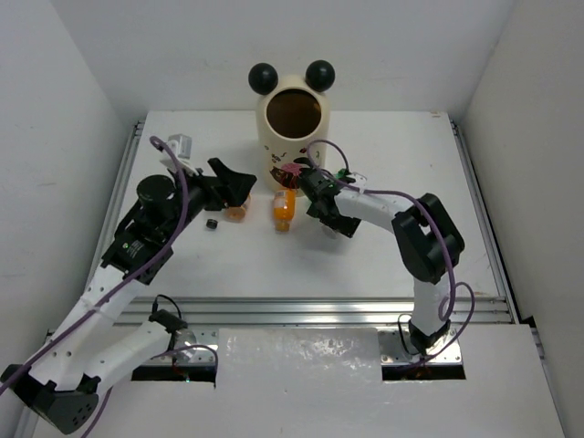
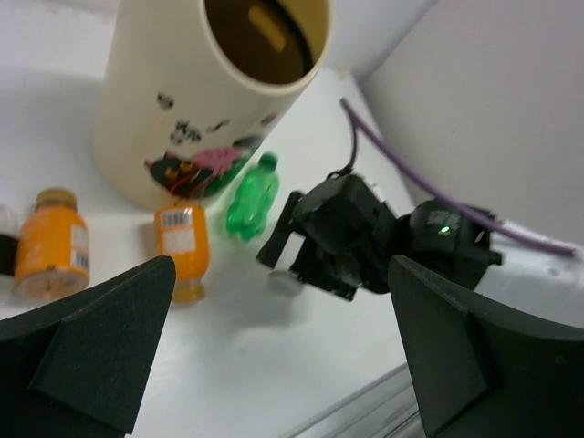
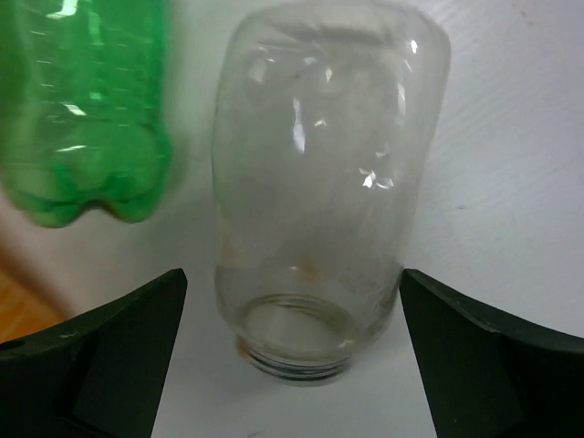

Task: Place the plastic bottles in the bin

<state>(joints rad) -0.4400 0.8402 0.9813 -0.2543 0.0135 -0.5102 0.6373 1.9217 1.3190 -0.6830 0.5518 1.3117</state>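
left gripper (image 2: 281,306) seen wide open, nothing held. right gripper (image 3: 292,301) spread wide around clear bottle (image 3: 319,182), laid on table (image 1: 228,265), not clamped. green bottle (image 3: 87,119) just beside it. orange bottles (image 1: 285,208) laid near bin (image 1: 292,151) foot.

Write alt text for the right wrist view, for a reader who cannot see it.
A clear plastic bottle without a cap lies on the white table, its open mouth toward the camera, between the open jaws of the right gripper. A green bottle lies beside it at the upper left.
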